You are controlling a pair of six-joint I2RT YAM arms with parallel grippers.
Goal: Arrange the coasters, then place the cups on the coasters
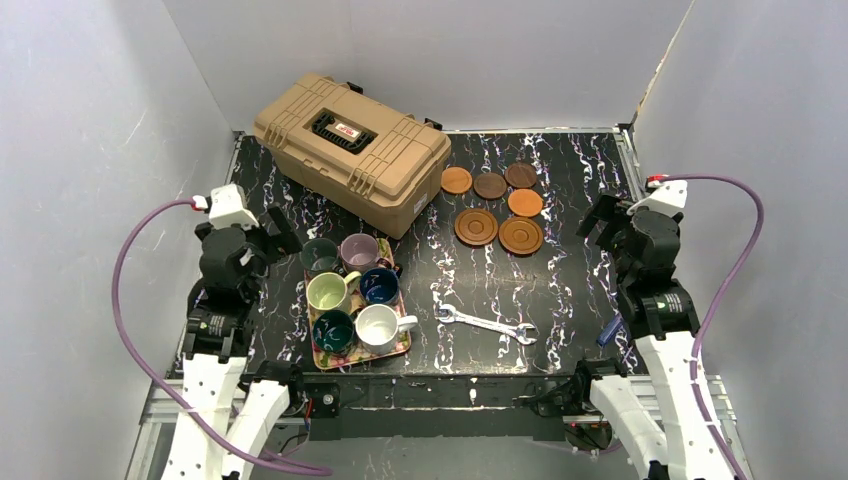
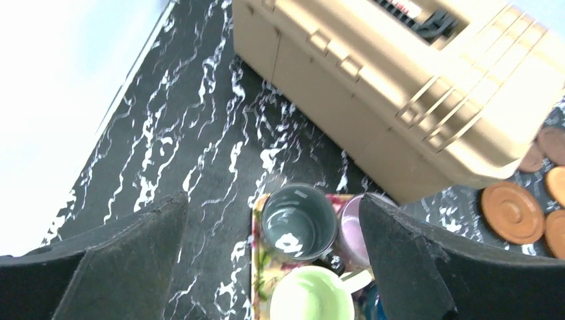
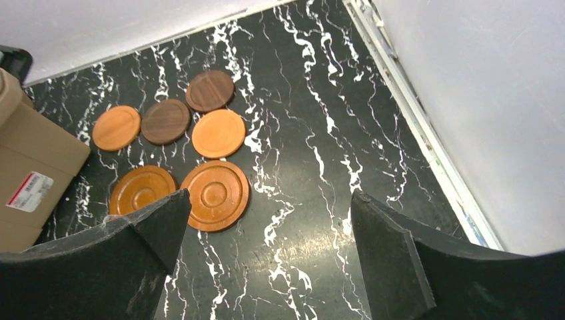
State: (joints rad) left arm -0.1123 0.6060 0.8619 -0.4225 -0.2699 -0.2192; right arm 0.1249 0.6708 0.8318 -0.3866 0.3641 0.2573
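Holding the wide, empty right jaws over bare table, clear of the coasters [image 3: 218, 133].

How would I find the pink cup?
Find the big tan toolbox at the back. In front of it a flowery tray holds six cups. The pink cup is in the tray's far row, right of the dark green cup, and the only pink one.
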